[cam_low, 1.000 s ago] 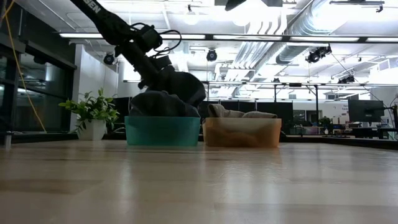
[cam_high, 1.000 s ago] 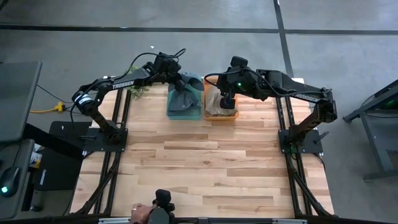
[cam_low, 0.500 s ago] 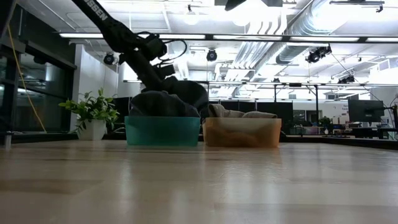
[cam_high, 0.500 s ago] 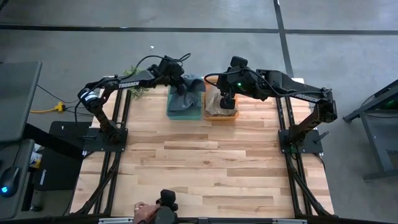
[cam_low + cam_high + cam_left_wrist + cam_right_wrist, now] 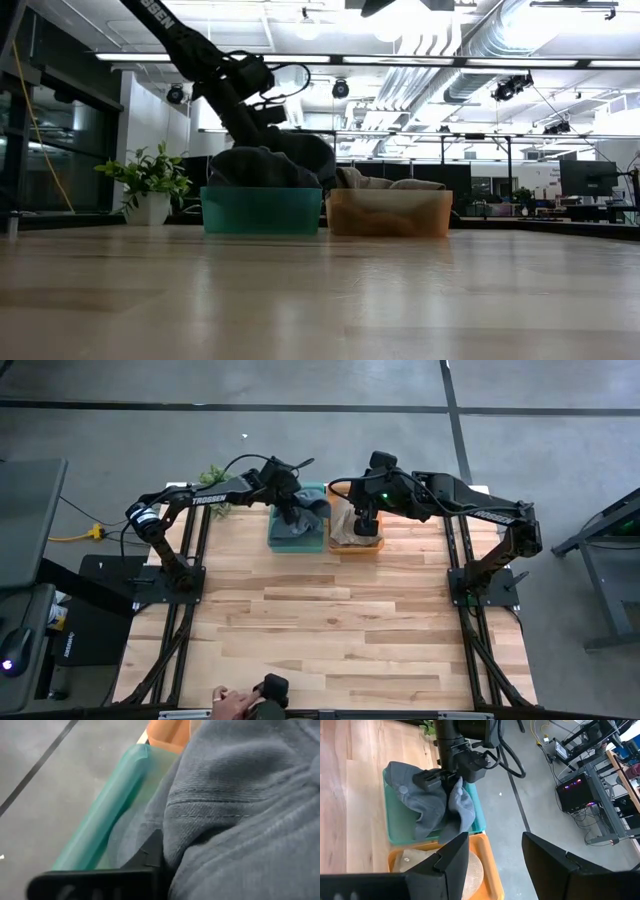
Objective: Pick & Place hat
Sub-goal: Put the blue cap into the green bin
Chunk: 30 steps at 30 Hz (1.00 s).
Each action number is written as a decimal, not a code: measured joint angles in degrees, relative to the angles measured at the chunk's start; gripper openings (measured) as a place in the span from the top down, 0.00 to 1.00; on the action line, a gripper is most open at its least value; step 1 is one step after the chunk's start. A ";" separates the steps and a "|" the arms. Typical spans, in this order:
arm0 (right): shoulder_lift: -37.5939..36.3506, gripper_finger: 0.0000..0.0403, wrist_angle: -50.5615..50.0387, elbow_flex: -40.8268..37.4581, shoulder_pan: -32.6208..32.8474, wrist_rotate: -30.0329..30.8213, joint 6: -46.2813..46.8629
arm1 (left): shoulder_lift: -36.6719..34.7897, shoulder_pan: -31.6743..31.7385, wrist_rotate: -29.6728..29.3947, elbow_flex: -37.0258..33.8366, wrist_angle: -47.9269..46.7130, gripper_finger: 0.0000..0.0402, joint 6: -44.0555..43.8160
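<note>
**Grey hat in the teal bin, left gripper at its far edge**

We see the grey hat (image 5: 297,520) lying in the teal bin (image 5: 275,538). Our left gripper (image 5: 451,779) sits at its raised fold; we cannot tell whether the jaws still pinch the cloth. Our right gripper (image 5: 495,851) hovers open and empty over the orange bin (image 5: 342,546), which holds a tan hat (image 5: 347,526)

The left gripper (image 5: 292,512) reaches out far from its base, arm stretched, fingers pinched nearly together. The right gripper (image 5: 366,520) points aslant, fingers (image 5: 447,857) spread apart.
</note>
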 joint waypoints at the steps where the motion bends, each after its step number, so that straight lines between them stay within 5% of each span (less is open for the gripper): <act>1: 0.00 0.56 0.00 0.00 0.00 -0.19 0.00 | 0.00 -0.01 -0.17 0.00 0.51 0.89 -0.04; 13: 0.00 0.56 -1.04 0.00 -0.04 -1.84 0.39 | -3.84 0.00 -3.51 -0.02 -0.54 0.52 -1.62; 30: 0.00 0.56 -0.89 0.00 -2.71 -6.67 3.37 | -8.48 -2.31 -4.72 -0.02 -6.64 0.47 -4.54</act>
